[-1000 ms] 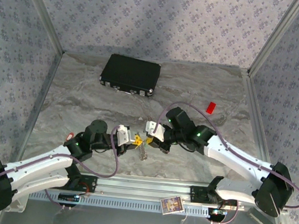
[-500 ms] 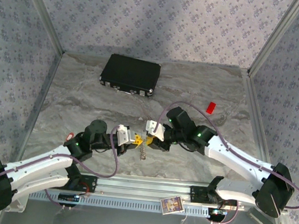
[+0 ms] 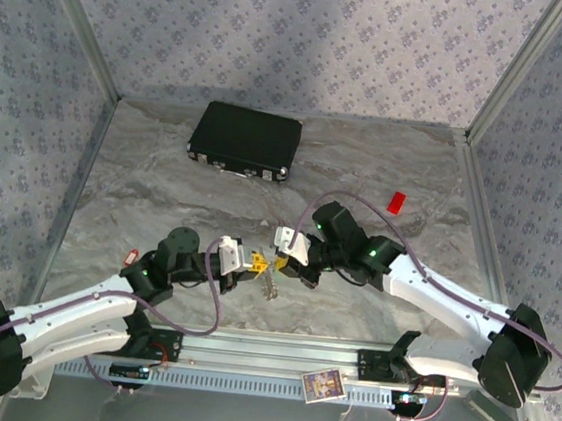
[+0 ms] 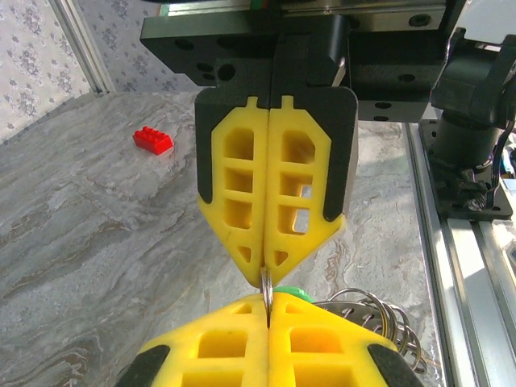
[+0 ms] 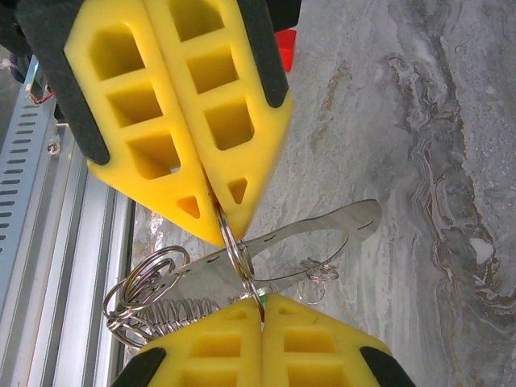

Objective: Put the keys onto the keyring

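Jaws of left gripper and right gripper are clamping the thin silver wire keyring by its rim, seemingly stiff, light, slippery.

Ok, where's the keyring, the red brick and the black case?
keyring [image 5: 237, 255], right wrist view, on its thin ring wire.
red brick [image 4: 153, 141], left wrist view, its studded top.
black case [image 3: 245, 138], top external view, middle of its lid.

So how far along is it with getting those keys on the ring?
Partway, I'd say. Done: the keyring is up off the table. In hand: the left gripper and right gripper both pinch it, tip to tip, with a flat silver piece and a green-tagged key beside it. Left: whether that key is fully threaded on I can't tell.
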Available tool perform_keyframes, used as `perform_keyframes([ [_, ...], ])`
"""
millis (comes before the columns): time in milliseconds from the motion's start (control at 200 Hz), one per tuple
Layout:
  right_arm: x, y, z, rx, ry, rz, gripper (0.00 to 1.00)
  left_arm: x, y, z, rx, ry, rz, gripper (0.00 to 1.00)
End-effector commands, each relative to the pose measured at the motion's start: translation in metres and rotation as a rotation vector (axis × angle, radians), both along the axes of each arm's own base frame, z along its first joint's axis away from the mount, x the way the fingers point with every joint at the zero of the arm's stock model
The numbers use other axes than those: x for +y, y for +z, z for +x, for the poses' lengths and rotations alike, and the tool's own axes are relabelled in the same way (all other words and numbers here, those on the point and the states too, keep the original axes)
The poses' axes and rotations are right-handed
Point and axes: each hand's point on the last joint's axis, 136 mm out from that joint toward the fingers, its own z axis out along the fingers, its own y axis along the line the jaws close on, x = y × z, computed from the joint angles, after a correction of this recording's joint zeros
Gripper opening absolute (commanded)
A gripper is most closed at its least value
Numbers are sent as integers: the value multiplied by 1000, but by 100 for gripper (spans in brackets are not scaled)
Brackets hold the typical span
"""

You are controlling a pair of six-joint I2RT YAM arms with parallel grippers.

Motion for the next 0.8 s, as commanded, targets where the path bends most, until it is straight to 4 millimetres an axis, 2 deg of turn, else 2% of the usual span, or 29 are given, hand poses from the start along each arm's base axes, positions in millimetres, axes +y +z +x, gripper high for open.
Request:
perform_keyframes([
  [0, -2, 0, -1, 15, -1, 5, 10, -5, 27, -3, -64, -23, -88, 0],
  [110, -3, 8, -2, -7, 1, 38, 23, -5, 26, -3, -66, -22, -85, 0],
  [215, -1, 13, -5, -10, 13, 74, 27, -5, 25, -3, -64, -23, -84, 0],
  [465, 5, 19, -5, -8, 17, 127, 26, -5, 26, -4, -58, -29, -92, 0],
  [685, 9, 20, -5, -4, 22, 145, 14, -7, 30, -6, -55, -40, -106, 0],
  [795, 10, 21, -5, -4, 29, 151, 13, -7, 29, -6, -52, -38, -104, 0],
])
